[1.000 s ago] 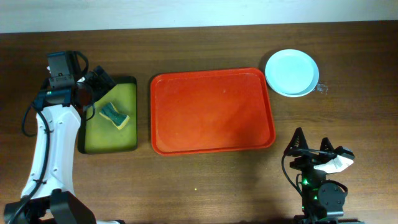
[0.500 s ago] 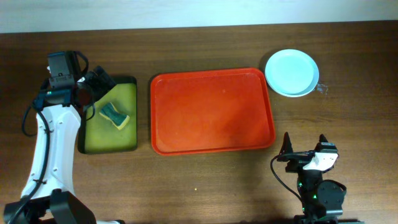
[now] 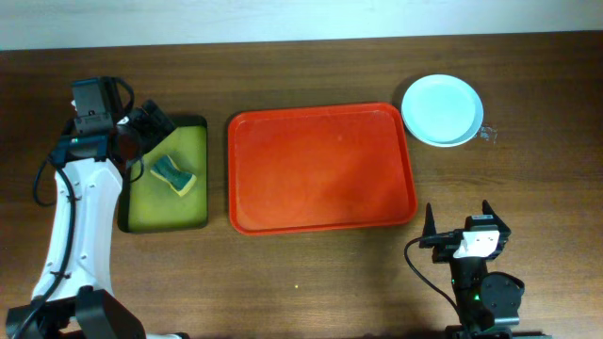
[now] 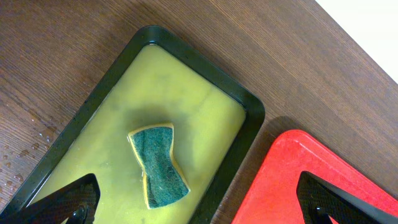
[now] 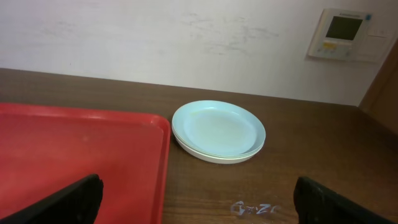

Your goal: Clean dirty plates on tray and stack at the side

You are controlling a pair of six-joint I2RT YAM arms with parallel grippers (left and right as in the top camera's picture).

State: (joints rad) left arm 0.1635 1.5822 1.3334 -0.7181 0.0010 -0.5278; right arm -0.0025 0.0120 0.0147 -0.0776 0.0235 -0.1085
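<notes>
several plates [image 3: 442,110] sit stacked on the table [image 3: 311,273] just beside the red tray [image 3: 320,169].

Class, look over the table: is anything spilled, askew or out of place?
Only small things. Water droplets speckle the table beside the yellow-green tray, and a faint whitish mark sits near the stacked plates. Otherwise it looks tidy.

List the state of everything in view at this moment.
plates, stacked on table, off the red tray
red tray, empty
sponge, lying in small tray, not held
small tray, holding the sponge
left end effector, open, empty, over small tray
right end effector, open, empty
</notes>
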